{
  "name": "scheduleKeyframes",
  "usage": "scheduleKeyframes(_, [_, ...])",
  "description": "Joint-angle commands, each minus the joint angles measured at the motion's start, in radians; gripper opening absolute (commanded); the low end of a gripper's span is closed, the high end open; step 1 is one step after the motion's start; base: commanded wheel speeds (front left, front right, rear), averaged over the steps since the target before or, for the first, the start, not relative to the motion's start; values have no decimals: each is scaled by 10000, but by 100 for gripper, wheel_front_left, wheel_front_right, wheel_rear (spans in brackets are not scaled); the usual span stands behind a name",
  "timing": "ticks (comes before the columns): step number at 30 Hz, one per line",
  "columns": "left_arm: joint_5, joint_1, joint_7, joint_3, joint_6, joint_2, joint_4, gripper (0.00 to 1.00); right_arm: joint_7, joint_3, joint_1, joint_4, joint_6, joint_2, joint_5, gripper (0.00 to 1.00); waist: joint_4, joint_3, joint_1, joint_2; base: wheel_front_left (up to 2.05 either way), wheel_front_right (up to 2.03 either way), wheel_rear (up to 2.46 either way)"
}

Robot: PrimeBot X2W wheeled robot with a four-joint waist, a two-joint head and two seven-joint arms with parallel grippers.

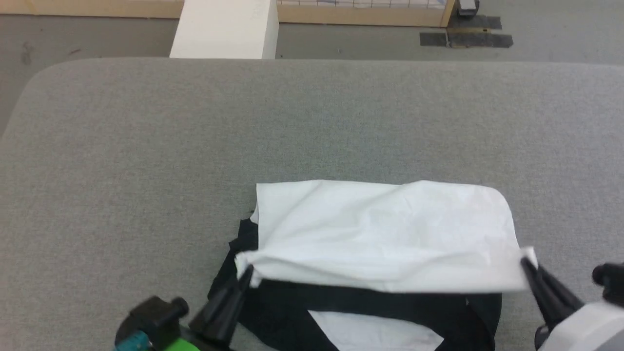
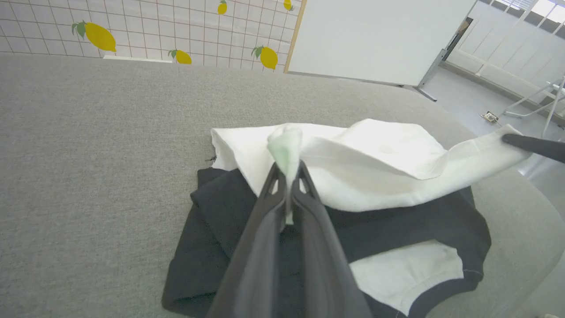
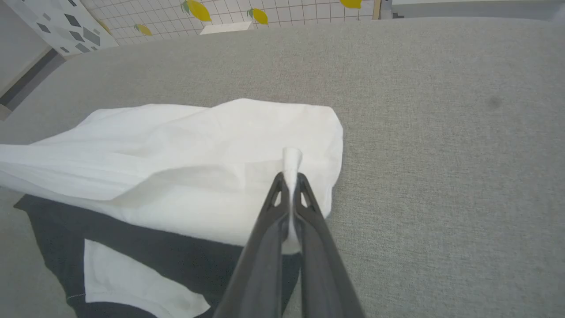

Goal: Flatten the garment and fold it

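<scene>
L tool (image 1: pixel 246 274) & R tool (image 1: pixel 528 263) each clamped shut on a white corner of garment (image 1: pixel 385 229), slung between them over surface (image 1: pixel 146 170); robot should hold even tension, tools level, lay back flat.

garment (image 1: pixel 385 234): white body, black sleeves | table (image 1: pixel 195 146): grey | wall tiles (image 2: pixel 145 26): white, yellow lemons

The garment (image 1: pixel 385 229), white w/ black sleeves, lies part-folded, its white hem lifted over the black.
</scene>
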Motion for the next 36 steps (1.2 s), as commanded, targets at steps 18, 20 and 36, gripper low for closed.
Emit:
scheduleKeyframes(18, [686, 1418, -642, -954, -262, 535, 1231, 100, -1054, 1238, 1743, 926, -15, -1387, 193, 100, -185, -256, 2, -1, 0, 0, 0])
scheduleKeyframes(20, [713, 1497, -654, -917, -201, 618, 1363, 100, -1039, 1268, 1794, 889, -15, -1488, 321, 100, -211, -320, 2, -1, 0, 0, 0])
scheduleKeyframes(36, [1957, 795, -1443, 3448, 1991, -1421, -2220, 100, -767, -1271, 959, 466, -15, -321, -105, 100, -112, -320, 2, -1, 0, 0, 0])
